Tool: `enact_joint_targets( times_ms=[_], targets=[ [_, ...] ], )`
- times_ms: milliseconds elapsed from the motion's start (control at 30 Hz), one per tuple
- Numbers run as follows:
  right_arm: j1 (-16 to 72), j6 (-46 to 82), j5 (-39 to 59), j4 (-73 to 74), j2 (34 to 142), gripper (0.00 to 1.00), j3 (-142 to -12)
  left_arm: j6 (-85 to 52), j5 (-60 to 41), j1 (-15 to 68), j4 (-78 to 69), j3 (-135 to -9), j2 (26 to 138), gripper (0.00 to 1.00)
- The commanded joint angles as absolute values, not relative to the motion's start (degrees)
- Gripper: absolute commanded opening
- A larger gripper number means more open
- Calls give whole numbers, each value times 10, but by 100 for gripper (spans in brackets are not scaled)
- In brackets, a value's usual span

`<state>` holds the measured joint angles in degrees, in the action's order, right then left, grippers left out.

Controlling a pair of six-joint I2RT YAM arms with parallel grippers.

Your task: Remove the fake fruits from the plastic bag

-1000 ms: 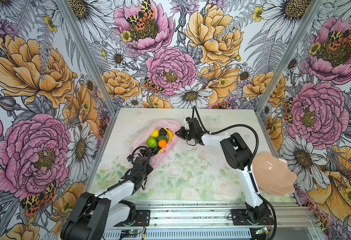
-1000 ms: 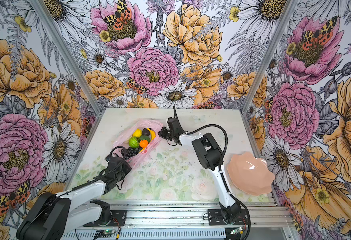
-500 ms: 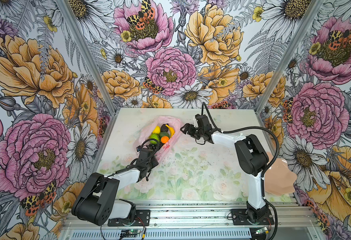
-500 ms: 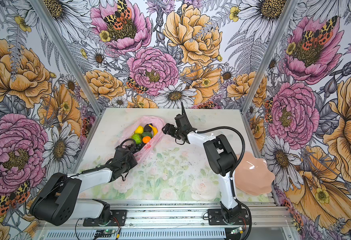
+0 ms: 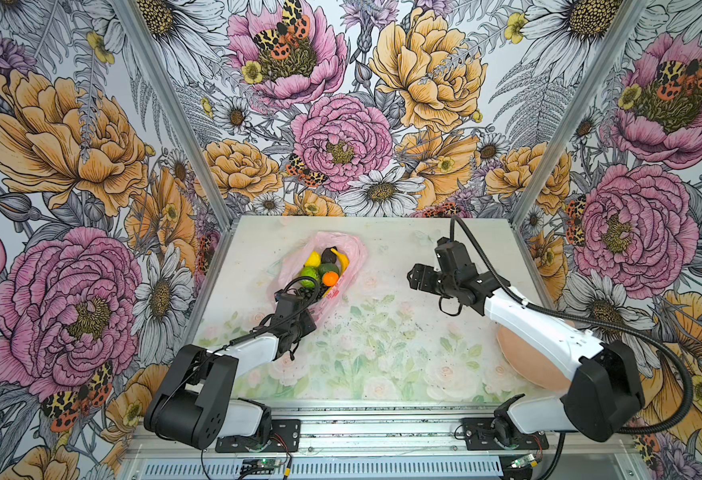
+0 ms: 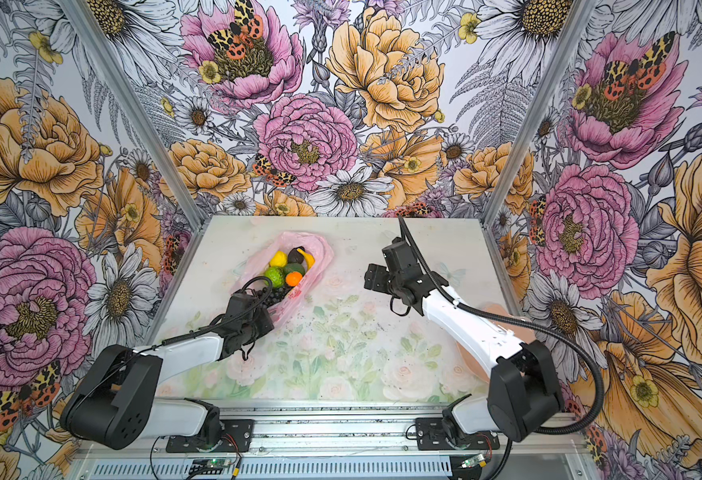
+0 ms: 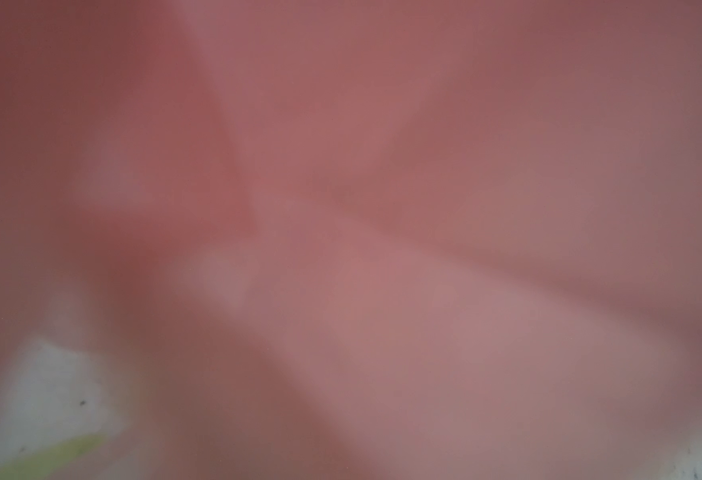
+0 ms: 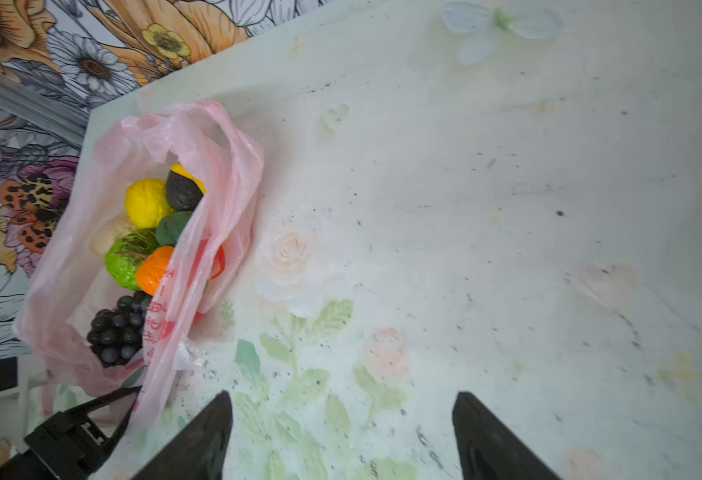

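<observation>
Floral tabletop: left gripper clamped on plastic bag end; right gripper agape, empty, well apart.

Both top views reach us bright and evenly lit, the light soft and coming from overhead. On the surface we find only faint, soft-edged shadows. Focus is sharp, though the walls splay outward toward the edges. The left wrist view gives us only pink blur: the plastic bag sits right against the lens, wholly out of focus. Ahead of the right tool the right wrist view is bright and crisp, softening toward its corners.
</observation>
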<state>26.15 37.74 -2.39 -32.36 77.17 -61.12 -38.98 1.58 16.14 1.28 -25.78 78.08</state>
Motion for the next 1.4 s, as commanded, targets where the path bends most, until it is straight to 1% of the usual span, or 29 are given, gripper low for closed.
enact_joint_targets(
  times_ms=[0,100,233,333,433,567,600,733,867,1000,1167,1367],
  targets=[
    [243,354,-145,-500,715,84,-575,-376,-18,149,0,-244,769,0],
    [204,367,-186,-541,668,81,-524,-374,-16,151,-5,-245,773,0],
    [166,377,-214,-571,654,78,-501,-378,-19,148,-22,-240,780,0],
    [157,387,-233,-586,672,74,-507,-378,-20,148,-18,-240,782,0],
    [152,406,-275,-591,696,67,-501,-378,-22,147,-17,-243,786,0],
    [146,431,-291,-588,737,59,-484,-378,-24,145,-16,-244,791,0],
    [146,433,-295,-588,749,56,-485,-379,-24,145,-15,-245,791,0],
    [137,431,-300,-587,764,49,-489,-379,-30,143,-16,-246,794,0],
    [119,419,-286,-585,784,38,-493,-380,-36,138,-17,-245,795,0],
    [116,415,-280,-584,808,30,-498,-382,-38,137,-18,-244,795,0],
    [116,412,-278,-583,813,19,-498,-381,-38,136,-18,-244,794,0],
    [125,405,-271,-578,807,9,-498,-382,-38,136,-17,-244,793,0]
  ],
)
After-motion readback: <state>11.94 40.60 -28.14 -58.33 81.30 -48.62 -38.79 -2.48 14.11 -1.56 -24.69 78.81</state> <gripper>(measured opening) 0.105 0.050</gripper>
